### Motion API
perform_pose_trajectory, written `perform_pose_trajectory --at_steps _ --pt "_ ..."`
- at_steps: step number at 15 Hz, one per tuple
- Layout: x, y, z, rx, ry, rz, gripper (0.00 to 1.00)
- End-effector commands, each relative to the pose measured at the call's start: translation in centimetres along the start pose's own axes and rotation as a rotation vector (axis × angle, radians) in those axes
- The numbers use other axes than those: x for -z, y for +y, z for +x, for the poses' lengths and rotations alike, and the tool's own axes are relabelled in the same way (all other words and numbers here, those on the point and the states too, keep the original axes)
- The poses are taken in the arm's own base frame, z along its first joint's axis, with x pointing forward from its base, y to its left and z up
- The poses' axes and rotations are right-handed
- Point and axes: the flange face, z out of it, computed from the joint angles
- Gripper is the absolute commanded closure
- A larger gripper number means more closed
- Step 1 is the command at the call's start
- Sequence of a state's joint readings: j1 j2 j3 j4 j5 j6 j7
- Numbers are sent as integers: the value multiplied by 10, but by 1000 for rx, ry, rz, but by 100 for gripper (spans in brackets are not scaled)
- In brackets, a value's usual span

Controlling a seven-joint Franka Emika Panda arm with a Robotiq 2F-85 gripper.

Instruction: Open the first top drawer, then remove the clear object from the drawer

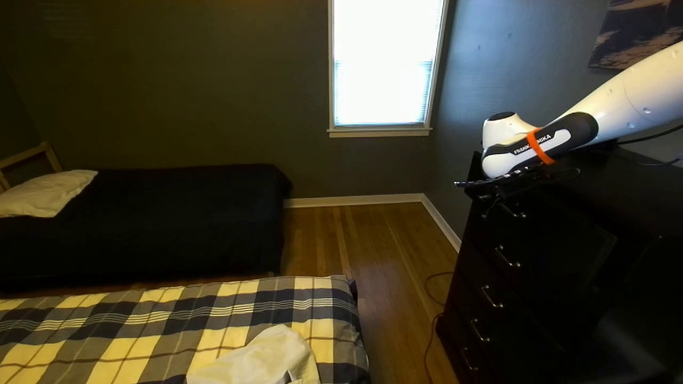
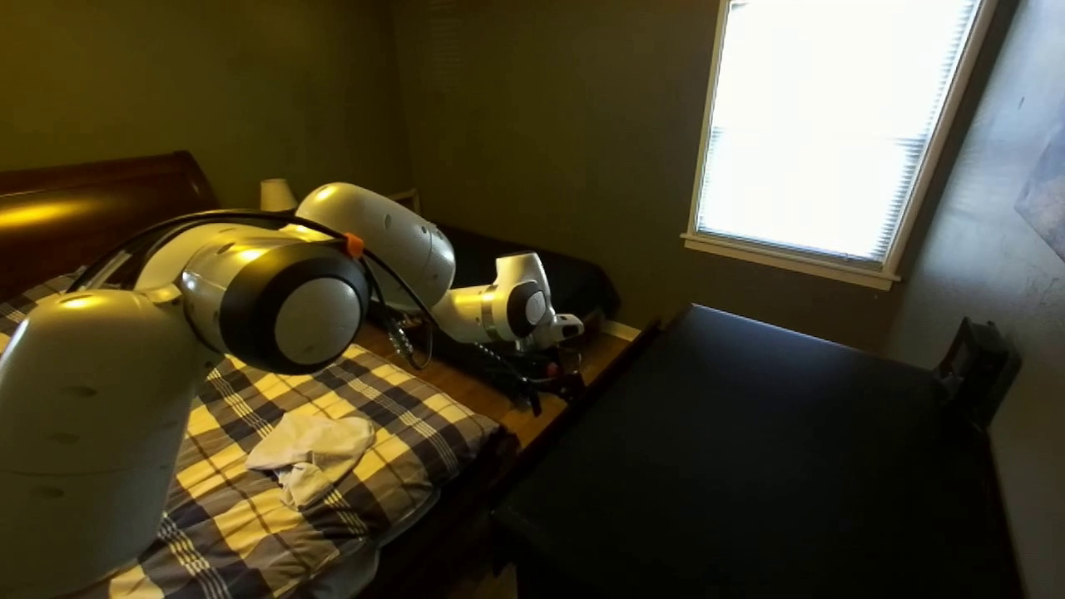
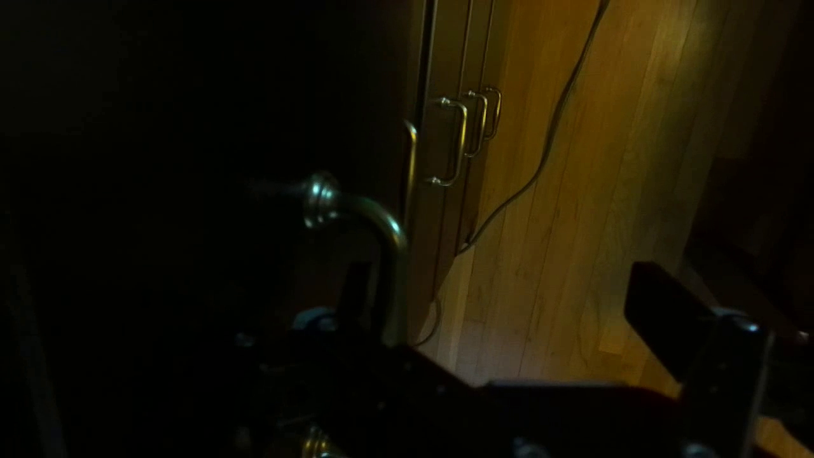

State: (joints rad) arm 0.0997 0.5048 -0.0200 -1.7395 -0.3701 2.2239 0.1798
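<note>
In an exterior view the arm (image 1: pixel 589 128) slopes down from the right edge to the front of the dresser (image 2: pixel 749 449), an orange band (image 1: pixel 540 147) wrapped round it behind the wrist (image 1: pixel 499 133). In an exterior view it also shows rising at lower left, bent at the elbow (image 2: pixel 320 320) and stretched out, the wrist bent down beside the dresser's front edge. The wrist view looks down past the dresser's front to the wood floor (image 3: pixel 547 254). The fingers (image 3: pixel 668 318) are spread wide, and the near handle (image 3: pixel 395 273) stands between them, close to the finger at the left. That handle belongs to the top drawer (image 1: pixel 533 226), the uppermost in the dresser, just below the wrist; the wood is so dark that I cannot tell whether the drawer is shut or slightly ajar. The lower handles (image 3: pixel 463 140) line up beneath. Across the floor lies the plaid bed (image 1: pixel 160 320) with a pale cloth (image 1: pixel 272 354) on it; the dark bed (image 1: pixel 176 218) is beyond, near the window (image 1: pixel 381 64).
</note>
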Motion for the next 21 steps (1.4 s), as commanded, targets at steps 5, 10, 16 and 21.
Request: perform_pose_trajectory --at_steps 5,10,16,21 --pt "31 -156 -13 203 45 8 0" --pt "59 -187 -12 233 51 -158 0" --pt "95 -190 -18 123 19 -266 0" --pt "139 -188 -17 -29 25 -231 0"
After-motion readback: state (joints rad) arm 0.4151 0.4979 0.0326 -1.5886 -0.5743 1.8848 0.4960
